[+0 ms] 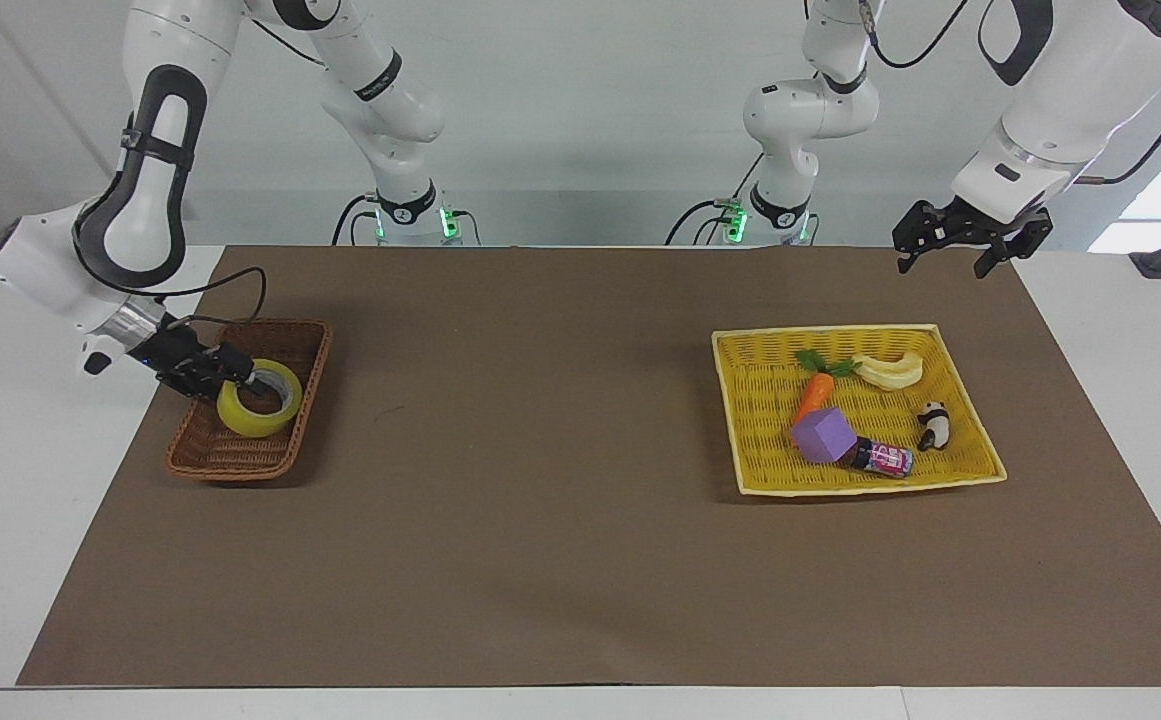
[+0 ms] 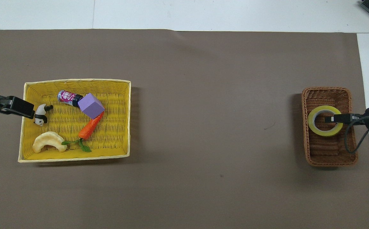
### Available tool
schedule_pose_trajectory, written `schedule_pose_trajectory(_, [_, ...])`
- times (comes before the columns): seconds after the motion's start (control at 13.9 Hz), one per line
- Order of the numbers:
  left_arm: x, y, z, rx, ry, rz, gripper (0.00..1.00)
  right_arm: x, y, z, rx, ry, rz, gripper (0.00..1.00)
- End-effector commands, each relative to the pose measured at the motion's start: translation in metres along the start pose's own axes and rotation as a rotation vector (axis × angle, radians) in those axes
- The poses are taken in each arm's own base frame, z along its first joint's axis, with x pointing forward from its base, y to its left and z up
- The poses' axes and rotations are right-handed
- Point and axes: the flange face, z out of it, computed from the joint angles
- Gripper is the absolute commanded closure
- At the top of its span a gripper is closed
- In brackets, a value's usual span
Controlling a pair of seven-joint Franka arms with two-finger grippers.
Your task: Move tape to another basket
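The tape (image 1: 260, 398) is shown lying flat inside the basket (image 1: 205, 455), in the half farther from the robots, at the right arm's end of the table. The right gripper (image 1: 238, 377) is seen reaching over the basket's rim, with the fingers opening around the wall of the roll, one inside the core and one outside. Bare wicker floor is left in the basket on the side of the tape nearer to the robots, while little room is left between the roll and the long walls.

The left gripper (image 1: 955, 243) is held in the air over the mat's side at the left arm's end, with its fingers spread apart and nothing between them.

Below it, the yellow tray (image 1: 970, 470) is shown holding a carrot (image 1: 814, 397), a purple block (image 1: 822, 436), a small bottle (image 1: 883, 459), a panda figure (image 1: 932, 425) and a pale curved piece (image 1: 888, 371). A wide stretch of brown mat (image 1: 540, 480) is left bare between the tray and the basket.
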Motion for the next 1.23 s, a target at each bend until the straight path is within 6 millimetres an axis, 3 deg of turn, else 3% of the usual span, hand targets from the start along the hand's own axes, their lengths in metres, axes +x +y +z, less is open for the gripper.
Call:
schedule_pose_trajectory(0.0, [0.001, -0.006, -0.004, 0.011, 0.012, 0.006, 0.0, 0.022, -0.017, -0.03, -0.063, -0.001, -0.078, 0.0])
schedule_pose_trajectory(0.07, [0.001, -0.007, -0.004, 0.011, 0.012, 0.005, 0.0, 0.028, -0.024, -0.04, -0.084, 0.0, -0.095, 0.0])
schedule_pose_trajectory(0.29, [0.001, -0.009, -0.004, 0.011, 0.012, 0.002, 0.0, 0.047, -0.074, -0.077, -0.243, -0.005, -0.125, 0.0])
schedule_pose_trajectory(0.43, [0.001, -0.01, -0.004, 0.011, 0.012, 0.0, 0.0, 0.054, -0.109, -0.091, -0.309, -0.032, -0.076, 0.0])
schedule_pose_trajectory(0.58, [0.001, -0.01, -0.004, 0.011, 0.012, 0.0, 0.0, 0.055, -0.156, -0.094, -0.37, -0.047, -0.044, 0.0])
schedule_pose_trajectory(1.15, [0.001, -0.01, -0.004, 0.011, 0.012, 0.0, 0.0, 0.009, -0.297, -0.119, -0.413, -0.054, 0.227, 0.0])
